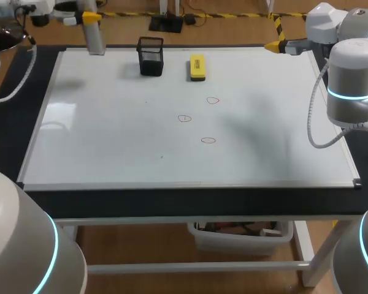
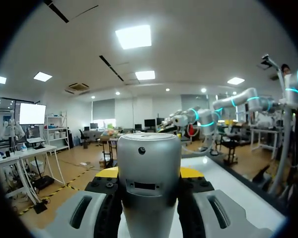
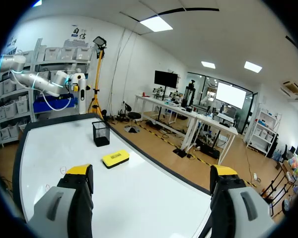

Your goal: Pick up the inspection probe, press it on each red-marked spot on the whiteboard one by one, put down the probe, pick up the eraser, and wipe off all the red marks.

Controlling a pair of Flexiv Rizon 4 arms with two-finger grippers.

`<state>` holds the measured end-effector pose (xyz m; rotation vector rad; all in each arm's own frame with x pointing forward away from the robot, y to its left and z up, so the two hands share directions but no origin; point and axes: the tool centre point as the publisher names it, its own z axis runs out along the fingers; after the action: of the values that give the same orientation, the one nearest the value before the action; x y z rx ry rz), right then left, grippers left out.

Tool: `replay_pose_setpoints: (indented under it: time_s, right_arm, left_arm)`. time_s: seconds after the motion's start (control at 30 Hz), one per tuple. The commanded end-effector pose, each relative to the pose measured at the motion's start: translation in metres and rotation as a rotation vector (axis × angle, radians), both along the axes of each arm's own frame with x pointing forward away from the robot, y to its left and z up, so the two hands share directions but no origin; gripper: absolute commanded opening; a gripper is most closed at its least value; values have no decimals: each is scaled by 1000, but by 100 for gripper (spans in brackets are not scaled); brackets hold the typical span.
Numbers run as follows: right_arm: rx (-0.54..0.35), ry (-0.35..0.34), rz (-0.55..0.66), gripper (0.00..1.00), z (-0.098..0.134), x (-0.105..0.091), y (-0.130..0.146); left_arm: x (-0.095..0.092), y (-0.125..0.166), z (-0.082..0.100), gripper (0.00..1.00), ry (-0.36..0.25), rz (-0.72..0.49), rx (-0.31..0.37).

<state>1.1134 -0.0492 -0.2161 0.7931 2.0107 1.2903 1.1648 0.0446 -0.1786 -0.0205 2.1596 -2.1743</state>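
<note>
The left gripper (image 2: pixel 149 172) is closed on the silver inspection probe (image 1: pixel 95 38), upright at the whiteboard's (image 1: pixel 110 141) far left corner. The right gripper (image 3: pixel 151 184) hangs wide open, empty, by the far right corner. A black mesh holder (image 1: pixel 151 56) and the yellow eraser (image 1: pixel 197 67) stand along the far edge, the holder nearer the probe; three red marks (image 1: pixel 208 140) lie mid-board

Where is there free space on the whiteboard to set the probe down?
The whiteboard is bare across its whole left half, nearer than the mesh holder, and along the near edge. The right side beyond the red marks is free too. It's crowded at the far edge around the holder and eraser, and mid-board at the marks.
</note>
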Motion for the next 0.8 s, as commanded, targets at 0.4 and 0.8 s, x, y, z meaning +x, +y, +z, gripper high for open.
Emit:
replay_pose_setpoints:
  time_s: [0.4,0.8]
  right_arm:
    - [-1,1,0,100,0,0,0]
    - [-1,1,0,100,0,0,0]
  left_arm:
    - [-36,13,-15,0,1,130,-18]
    - [-37,15,-21,0,26,152,-2]
